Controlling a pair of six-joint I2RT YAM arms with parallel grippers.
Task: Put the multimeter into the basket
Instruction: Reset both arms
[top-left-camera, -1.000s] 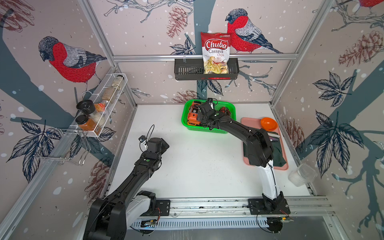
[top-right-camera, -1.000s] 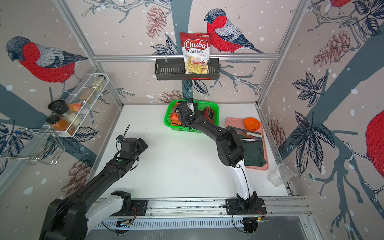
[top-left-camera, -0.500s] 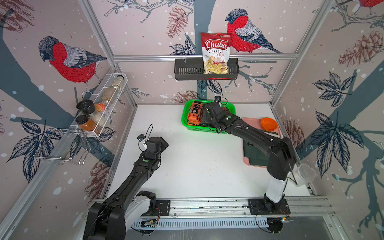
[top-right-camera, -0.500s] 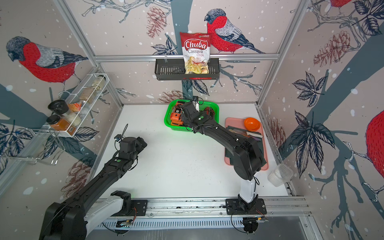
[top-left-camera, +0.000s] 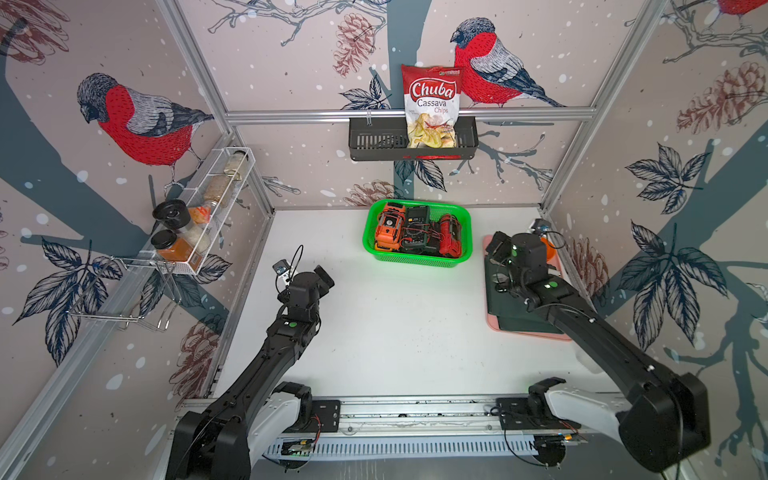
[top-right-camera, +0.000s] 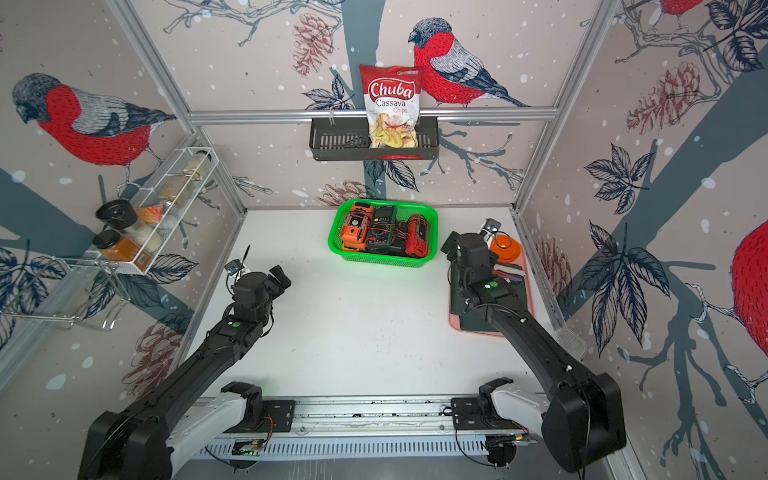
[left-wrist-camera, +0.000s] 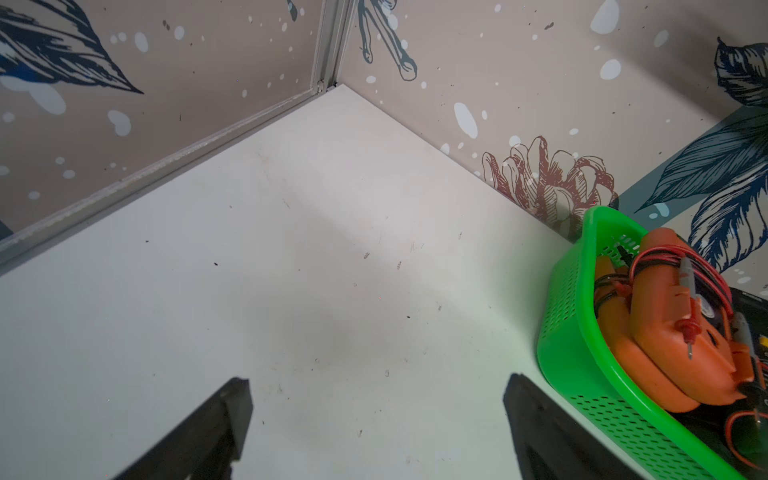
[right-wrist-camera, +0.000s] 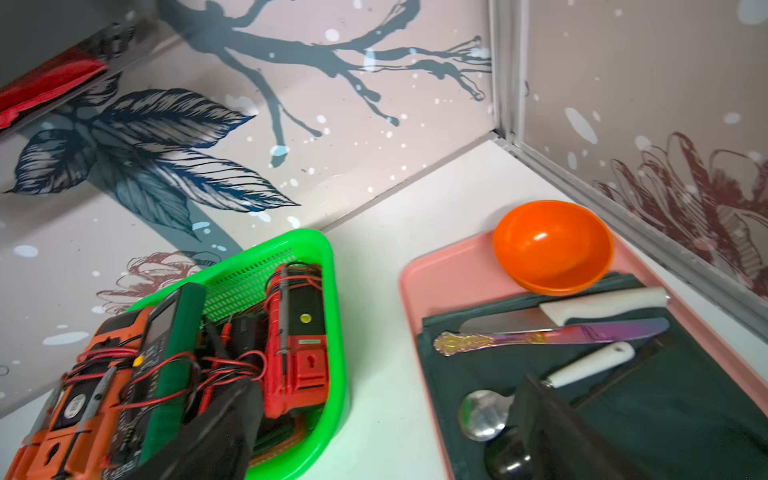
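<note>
Multimeters (top-left-camera: 415, 228) lie in basket (top-left-camera: 415, 261); left pincer (left-wrist-camera: 376, 384) and right pincer (right-wrist-camera: 388, 384) gape (both empty).

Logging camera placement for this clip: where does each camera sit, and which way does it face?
Top views: overhead at the front, facing the back wall; left arm, right arm.
Left wrist: on left arm, faces table's far corner; open left hand.
Right wrist: on right arm, faces tray, bowl; open right hand.
Shared: basket in all four.

Glossy green perforated plastic basket (top-left-camera: 415, 259); matt white, lightly scuffed tabletop (top-left-camera: 395, 332); smooth glossy orange plastic bowl (right-wrist-camera: 552, 245); matt pink tray (right-wrist-camera: 436, 270) lined with dark green cloth (right-wrist-camera: 685, 415); polished metal spoon (right-wrist-camera: 482, 413).
</note>
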